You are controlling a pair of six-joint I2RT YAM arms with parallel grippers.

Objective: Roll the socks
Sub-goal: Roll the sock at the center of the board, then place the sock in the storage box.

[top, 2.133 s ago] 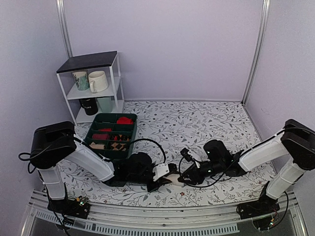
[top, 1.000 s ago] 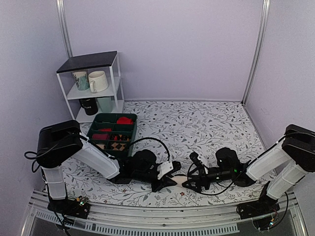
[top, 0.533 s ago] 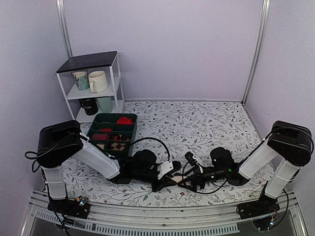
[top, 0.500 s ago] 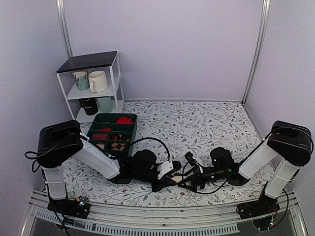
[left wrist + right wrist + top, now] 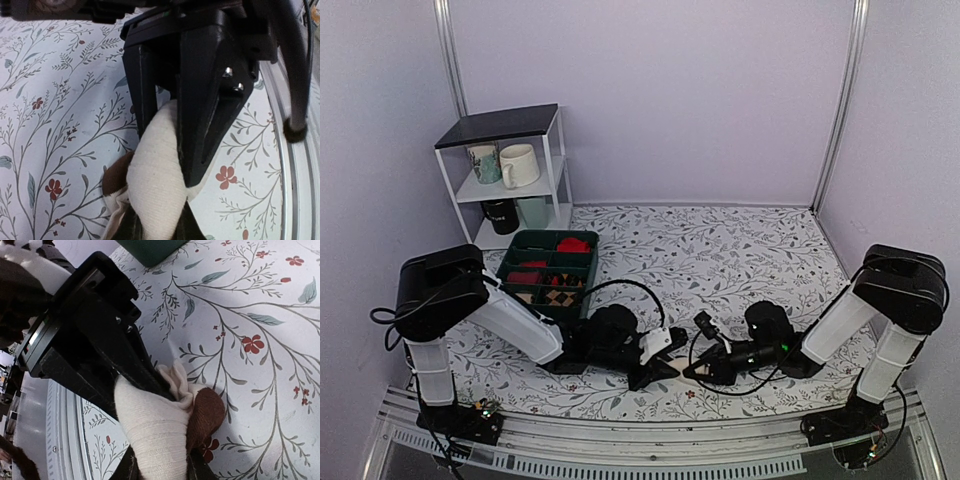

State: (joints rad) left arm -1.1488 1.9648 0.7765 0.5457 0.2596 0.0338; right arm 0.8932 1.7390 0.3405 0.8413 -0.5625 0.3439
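Two arms meet tip to tip just behind the metal rail [image 5: 650, 455] at the table's near edge. The left gripper [image 5: 672, 363] and the right gripper [image 5: 167, 162] each pinch the socks [image 5: 155, 185], a cream roll with a brown end lying on the flowered cloth [image 5: 740, 250] between them. Farther left, a green tray [image 5: 512, 268] sits near the left arm's elbow. Behind it a shelf [image 5: 510, 125] fills the corner. To the right, the cloth runs on to the back wall [image 5: 700, 100].
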